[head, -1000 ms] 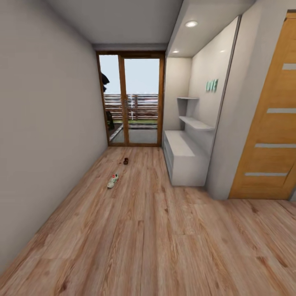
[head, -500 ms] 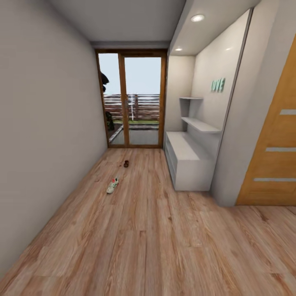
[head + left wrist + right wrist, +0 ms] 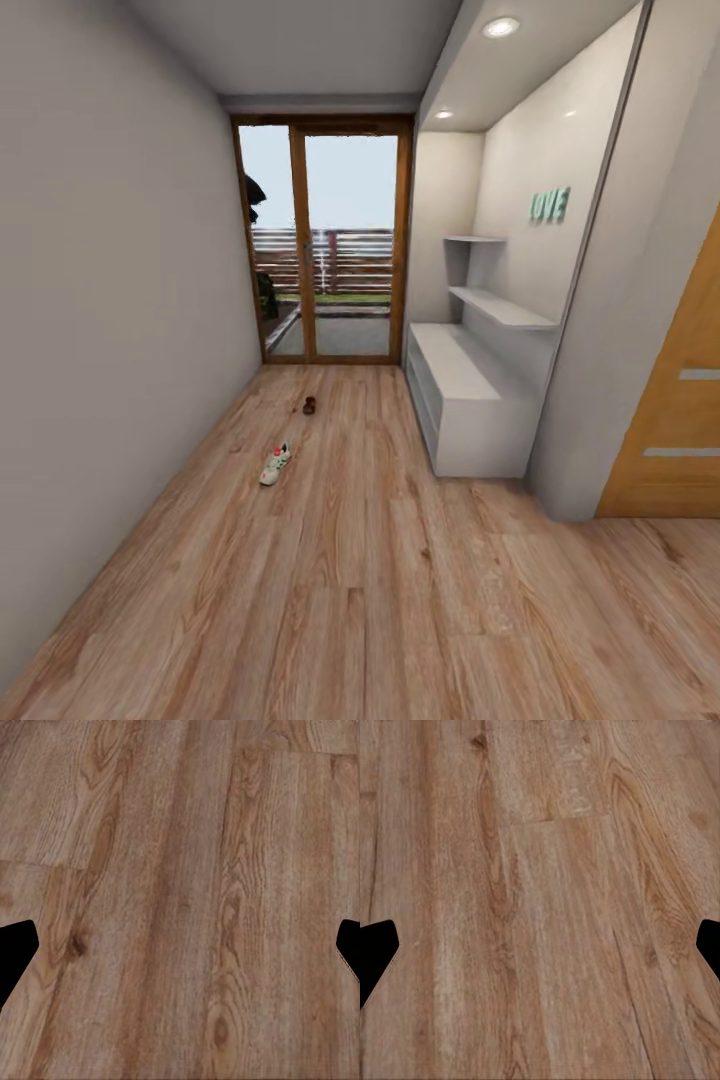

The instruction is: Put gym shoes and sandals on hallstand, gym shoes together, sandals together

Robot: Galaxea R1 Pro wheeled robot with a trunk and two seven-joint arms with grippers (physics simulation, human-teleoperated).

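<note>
A white gym shoe [image 3: 274, 465] and a small brown sandal [image 3: 309, 405] lie well apart on the corridor floor [image 3: 380, 600], left of the pale grey hallstand [image 3: 465, 400], whose bench top looks bare. The left gripper [image 3: 180, 945] and right gripper [image 3: 540, 945] each hold their 2 fingers spread wide over bare planks, gripping nothing.

Daylight is pouring through the far glass door [image 3: 325, 240], grey walls [image 3: 110, 300] are flanking me, ceiling spotlights [image 3: 500, 27] are glowing right.
</note>
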